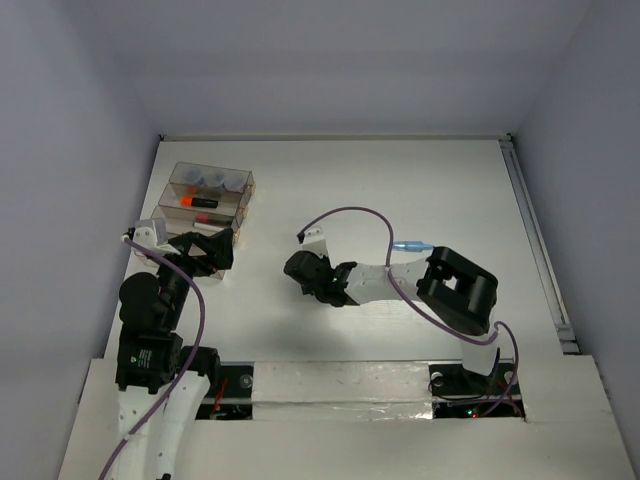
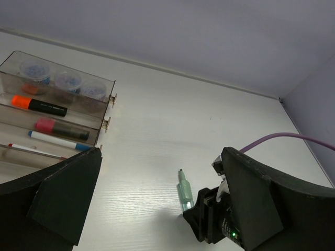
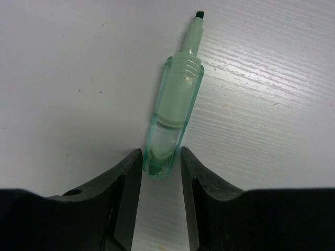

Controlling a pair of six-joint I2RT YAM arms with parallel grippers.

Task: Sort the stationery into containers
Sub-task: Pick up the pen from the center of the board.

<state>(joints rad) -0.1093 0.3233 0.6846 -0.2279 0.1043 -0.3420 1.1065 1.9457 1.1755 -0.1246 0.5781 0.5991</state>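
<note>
My right gripper (image 3: 161,157) is low on the table, its two fingers closed on the rear end of a pale green marker (image 3: 175,99) that lies flat, tip pointing away. The marker also shows in the left wrist view (image 2: 184,194), at the right gripper (image 2: 209,222). From above, the right gripper (image 1: 303,268) hides it. The clear bins (image 1: 243,190) at the far left hold three grey-blue pots (image 2: 68,81), an orange highlighter (image 2: 39,104), a pink highlighter (image 2: 60,128) and thin white pens (image 2: 57,141). My left gripper (image 1: 207,250) is open and empty, just in front of the bins.
A light blue marker (image 1: 412,245) lies on the table beside the right arm's elbow. A purple cable (image 1: 355,212) arcs over the right arm. White walls close the table at the back and sides.
</note>
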